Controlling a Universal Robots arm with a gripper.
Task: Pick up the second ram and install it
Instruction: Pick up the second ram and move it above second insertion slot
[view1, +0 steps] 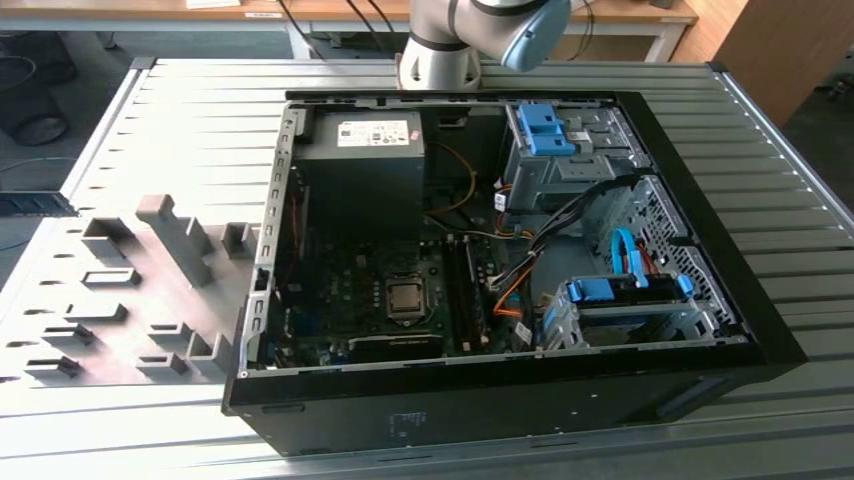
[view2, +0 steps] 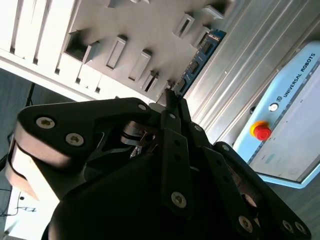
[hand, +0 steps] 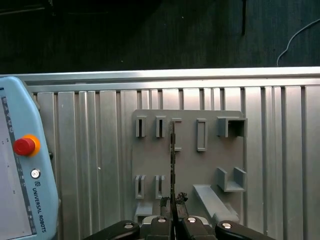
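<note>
Jaws: we see them clamped on one end of the memory stick (hand: 172, 160). In both wrist views the black fingers (hand: 164, 205) press against its two flat faces.
Memory stick: one, thin and flat, held out from the jaws above the grey plate (hand: 200, 165). It shows edge-on as a dark line in the first wrist view. In the second wrist view it is a blue-green board (view2: 200, 57) studded with small parts. We cannot tell whether its far end touches the plate.
Grey plate: one, matte and flat, with raised blocks. In the first wrist view we count six narrow slot blocks and two wider U-shaped brackets. It lies at the exterior view's left (view1: 120, 300), just beside the computer case (view1: 467, 420).
Bench (view1: 747, 150): bare aluminium, ribbed with long parallel grooves.
Computer case: one, black, lying open on its side in the middle of the exterior view. Inside are a dark circuit board (view1: 360, 290), long black slots (view1: 461, 290), two blue drive brackets (view1: 545, 130) and loose cables.
Hand controller (hand: 15, 200): one, pale blue and smooth, with one round red button (hand: 22, 146). It lies on the bench, apart from the plate.
Arm (view1: 461, 40): silver-grey tube with a pale blue cap, upper middle of the exterior view.
</note>
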